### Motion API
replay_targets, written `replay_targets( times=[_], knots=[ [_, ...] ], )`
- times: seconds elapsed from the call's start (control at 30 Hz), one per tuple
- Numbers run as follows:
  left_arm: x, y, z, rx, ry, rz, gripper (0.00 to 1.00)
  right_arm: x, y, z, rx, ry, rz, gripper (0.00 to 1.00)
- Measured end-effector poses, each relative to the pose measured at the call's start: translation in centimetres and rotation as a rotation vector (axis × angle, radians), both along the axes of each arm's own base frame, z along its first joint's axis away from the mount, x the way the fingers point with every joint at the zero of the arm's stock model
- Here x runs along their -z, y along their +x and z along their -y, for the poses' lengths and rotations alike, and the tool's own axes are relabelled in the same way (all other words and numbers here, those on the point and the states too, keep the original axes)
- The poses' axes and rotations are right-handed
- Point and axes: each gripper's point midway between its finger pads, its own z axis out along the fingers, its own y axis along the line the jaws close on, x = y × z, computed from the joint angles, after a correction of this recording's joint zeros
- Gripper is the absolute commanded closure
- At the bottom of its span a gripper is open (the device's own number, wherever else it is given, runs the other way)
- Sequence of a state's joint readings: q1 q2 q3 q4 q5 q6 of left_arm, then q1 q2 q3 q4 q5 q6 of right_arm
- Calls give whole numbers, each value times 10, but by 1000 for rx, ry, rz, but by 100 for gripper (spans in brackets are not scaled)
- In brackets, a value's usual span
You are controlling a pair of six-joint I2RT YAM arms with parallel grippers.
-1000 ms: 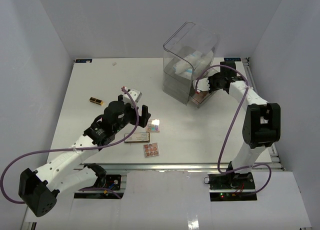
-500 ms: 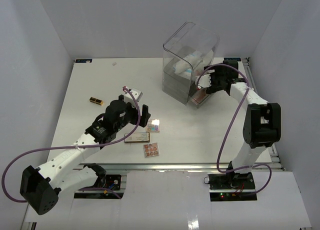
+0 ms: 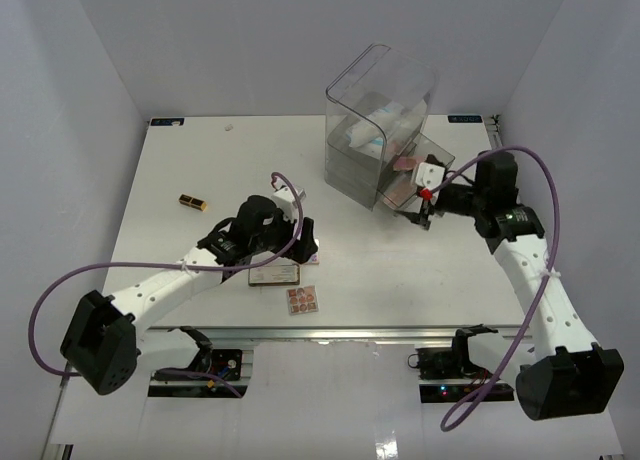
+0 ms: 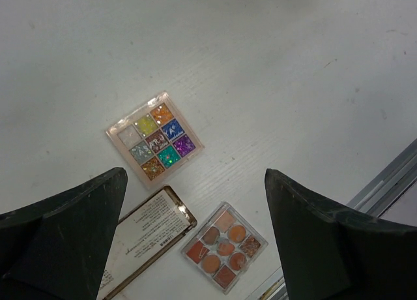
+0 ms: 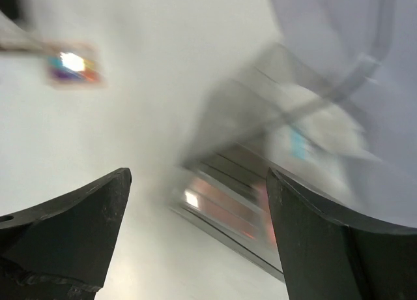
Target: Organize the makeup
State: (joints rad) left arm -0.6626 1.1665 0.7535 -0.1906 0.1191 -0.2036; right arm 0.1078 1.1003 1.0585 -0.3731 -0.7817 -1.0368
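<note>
Makeup (image 3: 272, 275) lies flat on white bench (image 3: 200, 160) toward 6 o'clock: square glitter palette (image 4: 155, 139), matte brown-pan palette (image 4: 224, 248), gold-edged rectangular compact (image 4: 146, 238). Glossy black-gold tube (image 3: 193, 202) sits at 9 o'clock. Left arm is bent low, left tool (image 4: 194, 176) pointing down over the palettes, released, empty. Right arm reaches toward clear plastic drawer box (image 3: 380, 120) at 1 o'clock; right tool (image 5: 197, 176) released, its wrist view blurred.
</note>
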Motion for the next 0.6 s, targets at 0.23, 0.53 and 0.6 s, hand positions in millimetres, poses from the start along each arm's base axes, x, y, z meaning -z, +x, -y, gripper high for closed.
replay_targets(
  times=[0.23,0.53,0.6],
  knots=[
    [56,0,0,-112,78,-251,2,69,-74,-48,-76,202,-477,10],
    [101,5,3,-266,179,-410,2,86,-40,-5,370,404,-527,10],
    [105,8,8,-286,199,-416,2,80,-34,1,413,440,-513,10]
  ],
)
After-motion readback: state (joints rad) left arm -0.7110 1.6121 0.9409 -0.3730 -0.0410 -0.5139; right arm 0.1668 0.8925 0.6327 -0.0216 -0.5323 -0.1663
